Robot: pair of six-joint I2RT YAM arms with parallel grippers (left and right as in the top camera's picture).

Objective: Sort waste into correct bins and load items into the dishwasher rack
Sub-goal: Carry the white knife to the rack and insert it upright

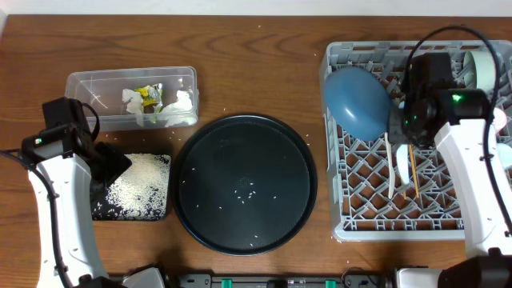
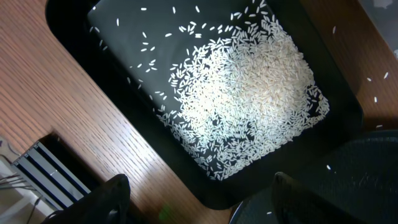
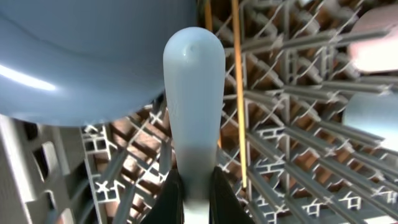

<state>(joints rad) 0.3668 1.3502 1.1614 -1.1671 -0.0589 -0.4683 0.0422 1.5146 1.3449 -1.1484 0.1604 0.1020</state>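
Closed tight, the right hand (image 3: 189, 198) pinches the end of a white flat utensil (image 3: 193, 93), whose rounded tip stands out ahead of the fingers. The utensil hangs over the dishwasher rack (image 3: 292, 155), just beside the underside of the large blue dish (image 3: 81, 56). A thin wooden chopstick (image 3: 236, 93) runs along its other side.

From overhead, the rack (image 1: 352, 224) fills the right end of the table (image 1: 264, 56). The blue dish (image 1: 358, 98) leans in the rack's far left corner, and the utensil (image 1: 402, 164) and chopsticks (image 1: 414, 172) are around the middle of the grid.

The left hand (image 2: 200, 202) is open, its two fingers spread wide with nothing between them. It hovers above one corner of the shallow black rectangular tray (image 2: 118, 81) near the table's left edge. A heap of white rice (image 2: 255, 81) covers much of that tray.

Behind the tray, toward the far edge, stands the clear tub (image 1: 88, 84). It holds the yellow-green snack wrapper (image 1: 148, 96) and crumpled white tissues (image 1: 180, 108).

The round black tray (image 1: 244, 152) lies mid-table between tub and rack, with a few scattered grains on it.
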